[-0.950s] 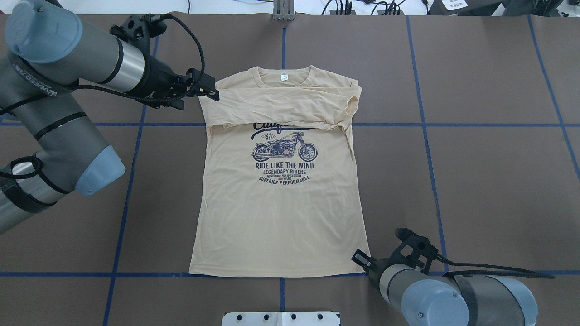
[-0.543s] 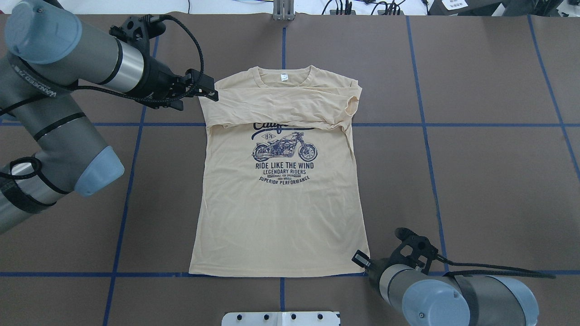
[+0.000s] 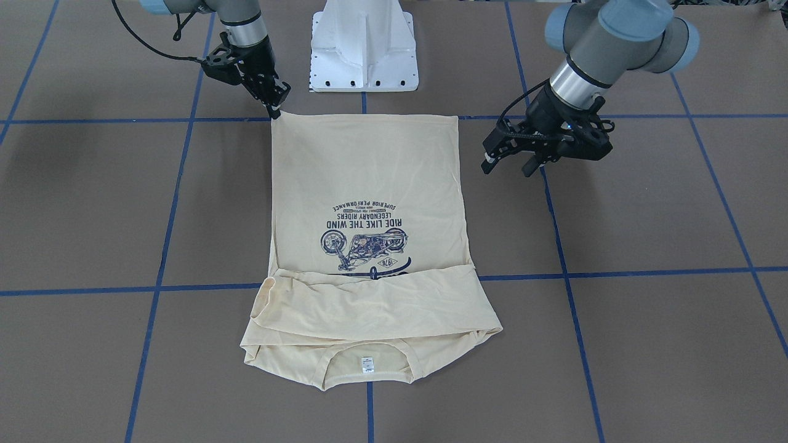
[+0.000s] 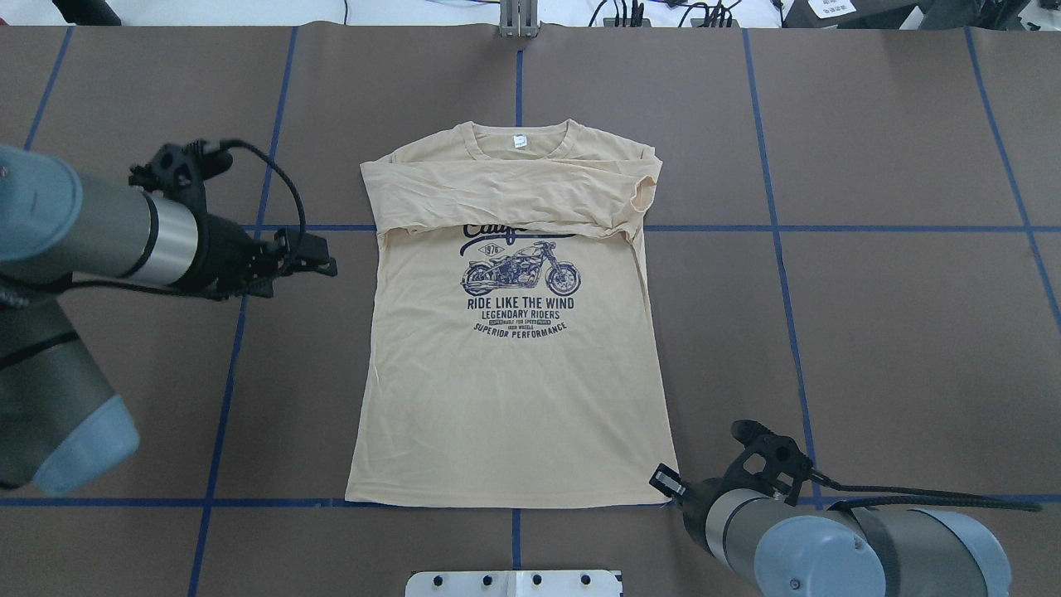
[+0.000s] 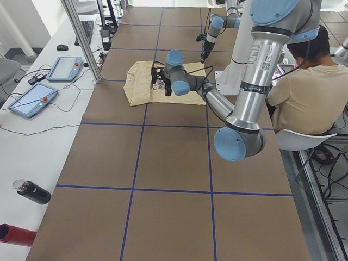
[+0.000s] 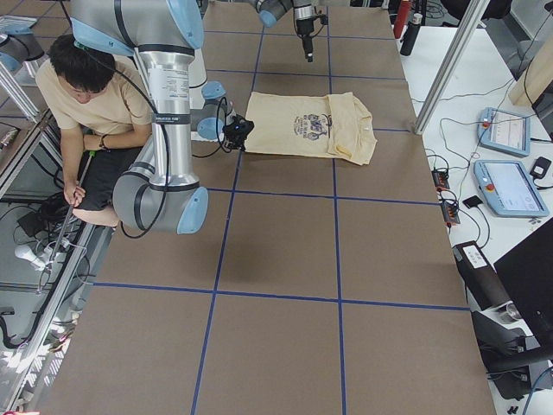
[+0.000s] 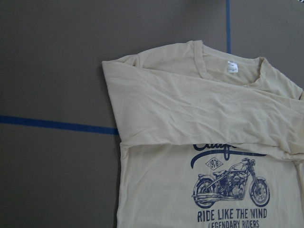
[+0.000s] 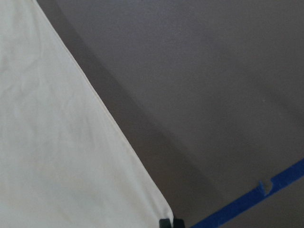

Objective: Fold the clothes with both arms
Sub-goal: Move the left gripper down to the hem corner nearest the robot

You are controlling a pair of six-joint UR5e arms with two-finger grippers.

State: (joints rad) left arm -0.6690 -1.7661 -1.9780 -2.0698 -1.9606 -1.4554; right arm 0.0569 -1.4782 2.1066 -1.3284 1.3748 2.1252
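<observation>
The shirt [image 4: 514, 373] lies flat on the brown desk [image 4: 870, 332], print up, collar at the far edge from the robot and hem nearest its base; both sleeves are already folded across the chest and cover the top of the print. Expect thin, limp jersey: light, soft, with no stiffness of its own, so it will sag and wrinkle between any two grip points; take it at the two hem corners and lift them level together. Your right hand [image 3: 275, 109] sits on one hem corner with its fingertips drawn narrow; the wrist view suggests they pinch the cloth, though the corner is not yet raised. Your left hand [image 3: 508, 163] hovers wide and empty beside the shirt's side edge, apart from the cloth and short of the other hem corner. No container belongs to this job; a dark bottle [image 5: 31, 192] stands on the side desk, contents unseen.
</observation>
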